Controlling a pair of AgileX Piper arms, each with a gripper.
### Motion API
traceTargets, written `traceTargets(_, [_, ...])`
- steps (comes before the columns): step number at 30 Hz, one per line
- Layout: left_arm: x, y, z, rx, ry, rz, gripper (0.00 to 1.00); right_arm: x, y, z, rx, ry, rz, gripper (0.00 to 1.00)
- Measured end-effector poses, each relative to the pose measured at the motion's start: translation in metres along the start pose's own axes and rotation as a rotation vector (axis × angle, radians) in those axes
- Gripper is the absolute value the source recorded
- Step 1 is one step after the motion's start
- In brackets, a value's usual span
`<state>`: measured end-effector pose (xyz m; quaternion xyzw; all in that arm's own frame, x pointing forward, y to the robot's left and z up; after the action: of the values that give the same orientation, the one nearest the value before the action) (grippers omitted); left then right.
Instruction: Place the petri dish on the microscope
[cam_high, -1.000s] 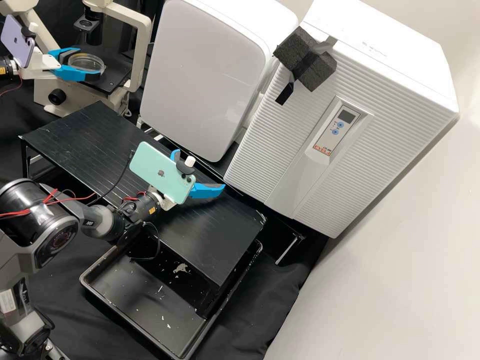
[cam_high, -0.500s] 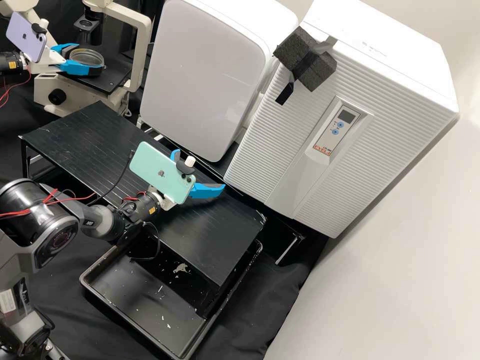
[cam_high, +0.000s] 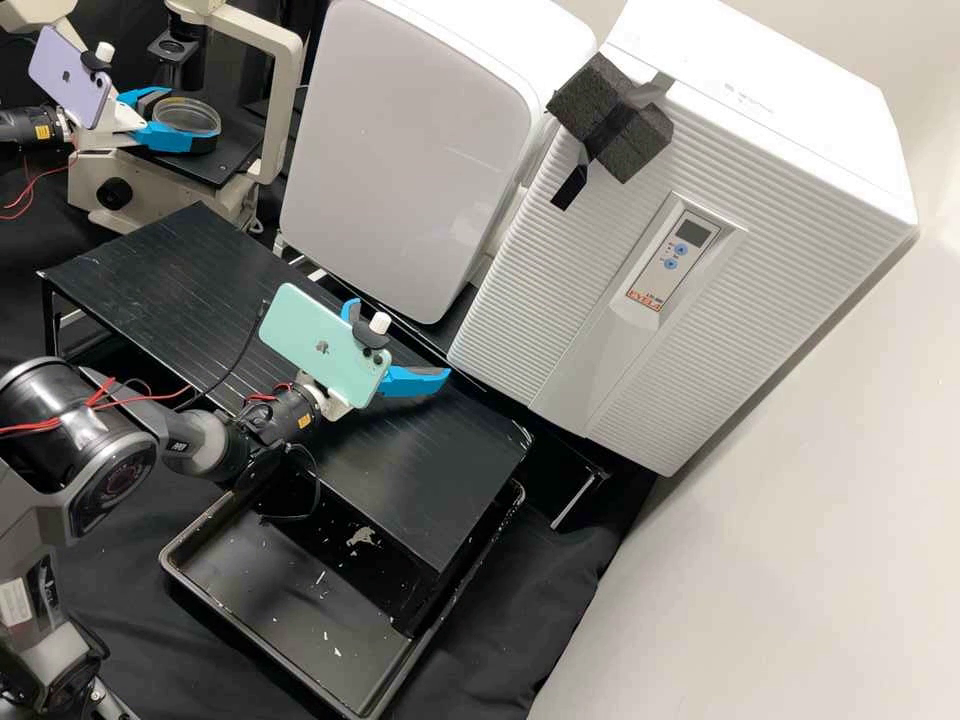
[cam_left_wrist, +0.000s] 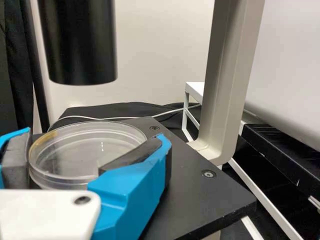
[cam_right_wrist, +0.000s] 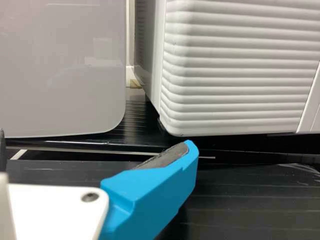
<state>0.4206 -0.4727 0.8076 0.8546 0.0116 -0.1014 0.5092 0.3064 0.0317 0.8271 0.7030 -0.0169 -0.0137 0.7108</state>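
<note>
Item one: petri dish (cam_left_wrist: 75, 155), clear, round and shallow, a yellowish patch on its rim; it lies over the black stage (cam_high: 235, 150) of the microscope (cam_high: 288, 90), upper left of the high view, below a black cylinder (cam_left_wrist: 80, 45) seen at the upper left of the left wrist view – whether its base touches the stage cannot be told. Item two: left gripper (cam_high: 193, 114), blue and white, upper left of the high view; jaws closed in on the dish, one at either side, pinching it by its wall, with the dish between their front portions. Item three: right gripper (cam_high: 400, 338), centre of the high view, above the black slatted shelf (cam_high: 430, 480); jaws spread wide, nothing between them, well apart from the dish. Item four: two phones, one purple (cam_high: 68, 80) on the left gripper's mount, one mint green (cam_high: 318, 345) on the right's. Item five: black tray (cam_high: 290, 610), lower centre, partly under the shelf, pale flecks on its floor. Item six: white cabinet (cam_high: 410, 150) with a smooth front, top centre, and beside it a ribbed white unit (cam_high: 590, 270) with a small control panel (cam_high: 672, 260) – dark foam blocks (cam_high: 610, 120) taped to its upper edge
</note>
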Motion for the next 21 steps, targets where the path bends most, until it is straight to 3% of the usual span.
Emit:
traceTargets(11, [0.000, 0.000, 0.000, 0.000, 0.000, 0.000, 1.00, 0.000, 0.000, 0.000, 0.000, 0.000, 0.000, 1.00])
traceTargets(15, [-0.002, -0.005, -0.001, -0.003, 0.005, -0.016, 1.00, 0.000, 0.000, 0.000, 0.000, 0.000, 0.000, 1.00])
traceTargets(21, [-0.023, -0.010, 0.001, 0.001, 0.004, -0.003, 1.00, 0.000, 0.000, 0.000, 0.000, 0.000, 0.000, 1.00])
